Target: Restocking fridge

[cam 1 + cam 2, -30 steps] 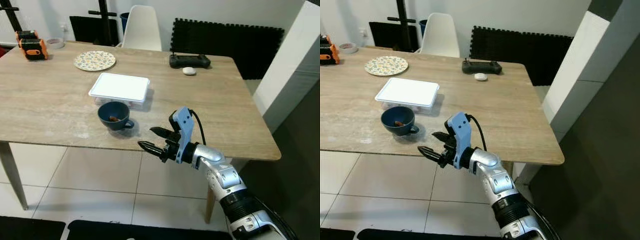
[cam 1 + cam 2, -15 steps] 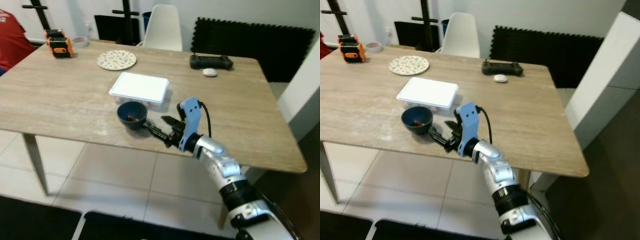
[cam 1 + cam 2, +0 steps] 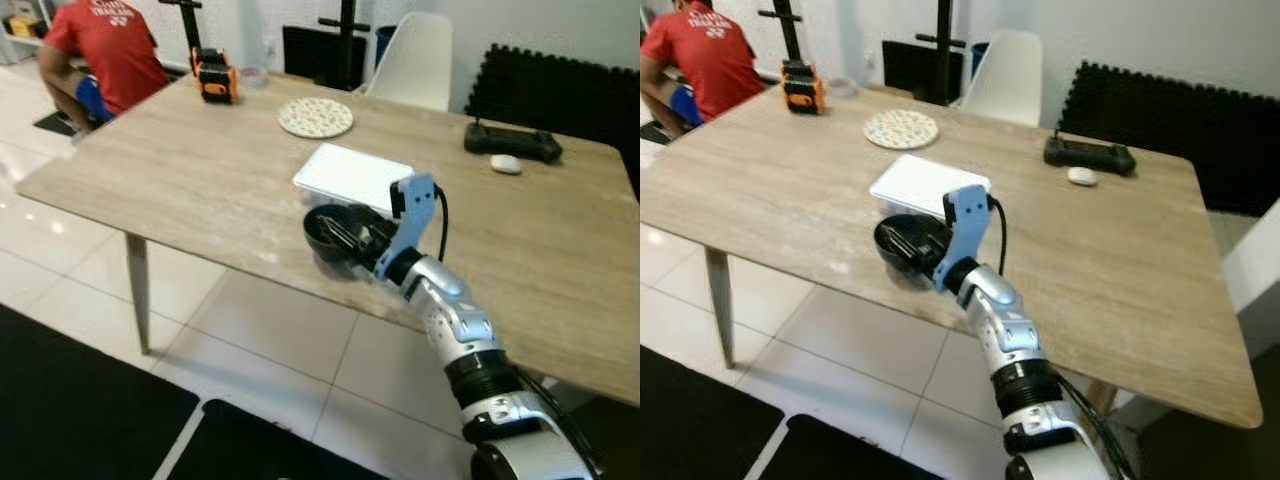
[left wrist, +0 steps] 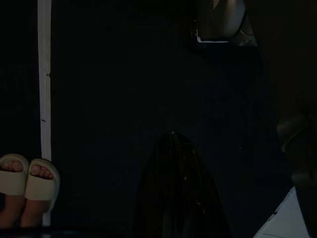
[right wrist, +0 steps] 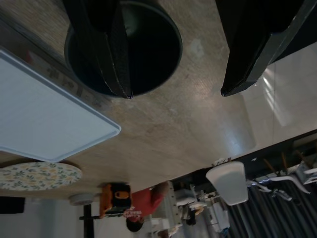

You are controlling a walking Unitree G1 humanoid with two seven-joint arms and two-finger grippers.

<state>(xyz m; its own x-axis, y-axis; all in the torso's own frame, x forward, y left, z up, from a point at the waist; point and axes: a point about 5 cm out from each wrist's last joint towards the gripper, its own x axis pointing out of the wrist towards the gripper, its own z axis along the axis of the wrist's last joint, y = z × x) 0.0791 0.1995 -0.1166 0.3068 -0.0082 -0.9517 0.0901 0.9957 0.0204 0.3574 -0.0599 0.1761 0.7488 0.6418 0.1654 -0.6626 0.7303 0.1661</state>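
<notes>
Right hand [image 3: 352, 238] at the dark blue cup [image 3: 330, 234], near the front edge of the wooden counter [image 3: 200, 170]. Fingers [image 5: 106, 47] apart: in the right wrist view one finger over the cup's mouth, the other outside its rim above bare counter. Contact with the cup not resolvable. Cup upright, just in front of the white-lidded container [image 3: 352, 178], touching or nearly so. Contents of cup not discernible in the dark interior.

Patterned plate [image 3: 315, 118] farther back on the counter, well apart from the container. Orange-and-black device [image 3: 214, 78] near the far left corner, small round object beside it. Black controller [image 3: 511, 146] toward the far right, with a small white oval item [image 3: 506, 164] just in front of it. White chair [image 3: 412, 72] behind the counter; black foam mat [image 3: 560, 90] against the wall.

Person in a red shirt [image 3: 100, 50] seated low beyond the counter's left end, back to the camera.

Left hand [image 4: 173, 198] idle in the dark over a dark floor; fingers' state cannot tell. Pair of pale sandals [image 4: 27, 184] with toes visible, beside a white stripe.
</notes>
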